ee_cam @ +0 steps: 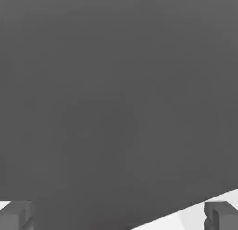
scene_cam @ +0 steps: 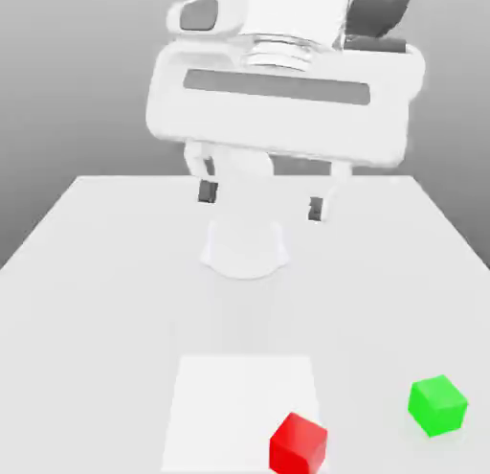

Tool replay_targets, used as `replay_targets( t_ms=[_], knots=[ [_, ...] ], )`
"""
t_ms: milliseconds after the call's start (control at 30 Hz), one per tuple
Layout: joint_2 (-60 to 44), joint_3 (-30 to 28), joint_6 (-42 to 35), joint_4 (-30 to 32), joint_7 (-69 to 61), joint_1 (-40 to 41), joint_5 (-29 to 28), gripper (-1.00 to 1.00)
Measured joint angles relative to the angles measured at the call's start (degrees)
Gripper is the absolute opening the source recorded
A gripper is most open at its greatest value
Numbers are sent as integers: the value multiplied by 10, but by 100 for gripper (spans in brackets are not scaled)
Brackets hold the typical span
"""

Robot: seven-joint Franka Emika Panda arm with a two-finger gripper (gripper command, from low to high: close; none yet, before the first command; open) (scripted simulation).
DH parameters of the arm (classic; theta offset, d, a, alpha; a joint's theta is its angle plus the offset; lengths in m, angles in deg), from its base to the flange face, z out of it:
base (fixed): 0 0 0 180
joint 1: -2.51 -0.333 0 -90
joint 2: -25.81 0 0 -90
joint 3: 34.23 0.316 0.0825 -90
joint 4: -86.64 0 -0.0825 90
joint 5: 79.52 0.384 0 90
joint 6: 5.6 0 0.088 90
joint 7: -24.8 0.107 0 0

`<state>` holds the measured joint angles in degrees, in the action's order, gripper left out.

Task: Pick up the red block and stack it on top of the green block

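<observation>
White two-finger gripper [scene_cam: 260, 200], jaws spread and empty, high above white table [scene_cam: 86, 271]; small matte red block [scene_cam: 298, 444] near front edge, small matte green block [scene_cam: 438, 405] apart toward the exterior view's right; a misaligned descent risks nudging the red block off the edge.

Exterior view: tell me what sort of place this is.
Most likely a simulated tabletop test bench, not a real room. A plain white table stands against a featureless grey backdrop, bearing two flat-coloured cubes, the red block and the green block. The open gripper hangs above.
</observation>
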<state>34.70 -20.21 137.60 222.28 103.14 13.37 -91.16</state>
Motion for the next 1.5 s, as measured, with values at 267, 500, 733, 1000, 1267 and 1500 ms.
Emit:
replay_targets(
  t_ms=[267,500,733,1000,1267,1500],
  knots=[
    [-158,7,57,19,113,-9,-5,0],
    [-290,-6,139,20,169,-30,-2,0],
    [-326,-24,169,15,183,-44,-20,-100],
    [-228,28,91,33,141,-37,35,-100],
    [-190,133,63,50,135,-135,27,-100],
    [-267,88,126,44,190,-178,-51,100]
  ],
)
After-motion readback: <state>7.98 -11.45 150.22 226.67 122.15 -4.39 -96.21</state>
